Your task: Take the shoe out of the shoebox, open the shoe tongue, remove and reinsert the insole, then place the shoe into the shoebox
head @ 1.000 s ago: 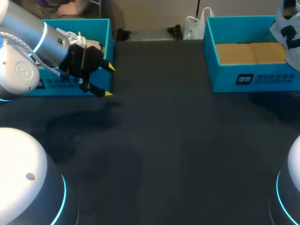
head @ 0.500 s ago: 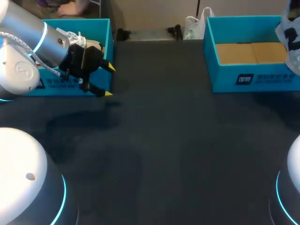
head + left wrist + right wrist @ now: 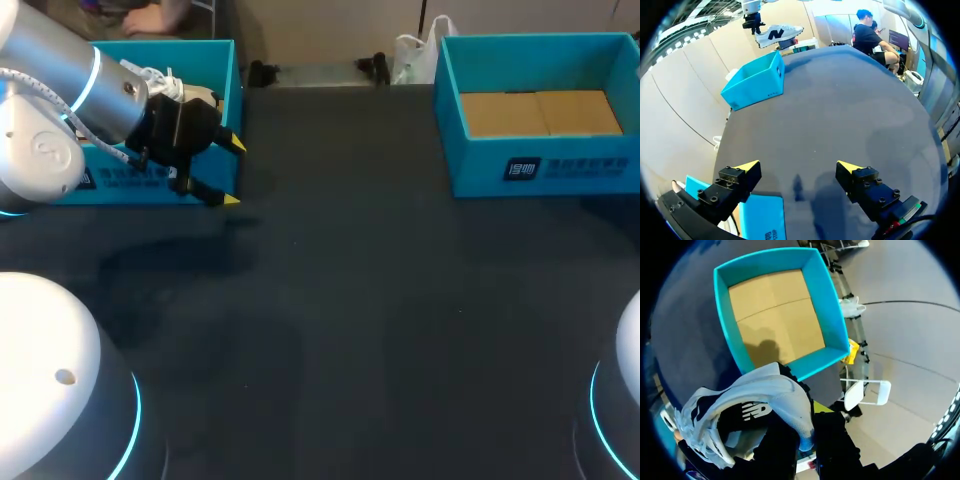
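Right wrist view looks down past the shoe point(image 3: 752, 395), white with dark panels, onto the open shoebox point(image 3: 833, 310), whose brown cardboard floor is bare save for a shadow. The shoe is off the counter point(image 3: 350, 300), in the air off the shoebox's right end, and the right claw point(image 3: 753, 22) is clenched on one end of it. From the left wrist view that end looks like the heel and collar. The shoe's long axis lies about level with the counter, sole down, and the lower, tapered toe end points away from the claw. From there it hangs above and beyond the shoebox, well apart from the left claw point(image 3: 231, 172). That claw is released, its yellow tips spread wide with nothing between them. It hovers over the counter's left side, just in front of a teal box point(image 3: 215, 70). A second ago the shoe showed at the head view's far right edge, above the shoebox's right end. Half a second ago a good part of it still showed there, and now it has passed out of that view. The left arm and both boxes have not shifted.
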You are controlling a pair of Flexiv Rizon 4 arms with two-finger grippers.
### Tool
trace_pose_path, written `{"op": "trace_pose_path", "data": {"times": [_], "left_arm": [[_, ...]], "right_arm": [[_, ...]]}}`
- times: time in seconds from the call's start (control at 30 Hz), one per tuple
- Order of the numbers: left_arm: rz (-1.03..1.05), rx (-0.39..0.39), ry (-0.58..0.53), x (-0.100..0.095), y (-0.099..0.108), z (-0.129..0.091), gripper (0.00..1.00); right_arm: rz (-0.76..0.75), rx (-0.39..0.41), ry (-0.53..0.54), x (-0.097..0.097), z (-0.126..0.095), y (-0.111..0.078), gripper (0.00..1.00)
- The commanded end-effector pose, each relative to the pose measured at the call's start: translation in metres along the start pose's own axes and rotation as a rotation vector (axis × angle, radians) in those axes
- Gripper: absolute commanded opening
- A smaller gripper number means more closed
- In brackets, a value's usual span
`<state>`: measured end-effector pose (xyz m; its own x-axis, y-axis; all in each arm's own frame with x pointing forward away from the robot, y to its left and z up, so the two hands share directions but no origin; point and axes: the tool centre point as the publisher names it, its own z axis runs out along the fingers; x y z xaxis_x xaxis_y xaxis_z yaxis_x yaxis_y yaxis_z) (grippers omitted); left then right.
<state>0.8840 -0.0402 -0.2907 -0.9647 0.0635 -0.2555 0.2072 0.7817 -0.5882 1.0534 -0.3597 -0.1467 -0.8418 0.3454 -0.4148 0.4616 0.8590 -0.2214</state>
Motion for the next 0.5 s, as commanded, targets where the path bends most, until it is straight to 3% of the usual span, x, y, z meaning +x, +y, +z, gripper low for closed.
{"op": "trace_pose_path", "data": {"times": [0.03,0.23,0.33,0.37,0.5], "left_arm": [[0.000,-0.003,0.001,-0.001,0.000,0.000,1.00],[0.000,-0.003,0.001,-0.001,0.000,0.000,1.00],[0.000,-0.003,0.001,-0.001,0.000,0.000,1.00],[0.000,-0.003,0.001,-0.001,0.000,0.000,1.00],[0.000,-0.003,0.001,-0.001,0.000,0.000,1.00]], "right_arm": [[0.161,0.037,0.054,-0.011,-0.002,0.002,0.00],[0.454,0.086,0.081,-0.005,-0.012,0.002,0.00],[0.686,0.096,0.085,-0.003,-0.015,-0.004,0.00],[0.842,0.097,0.051,-0.001,-0.017,-0.008,0.00],[1.068,0.212,0.031,0.004,-0.018,-0.013,0.00]]}}
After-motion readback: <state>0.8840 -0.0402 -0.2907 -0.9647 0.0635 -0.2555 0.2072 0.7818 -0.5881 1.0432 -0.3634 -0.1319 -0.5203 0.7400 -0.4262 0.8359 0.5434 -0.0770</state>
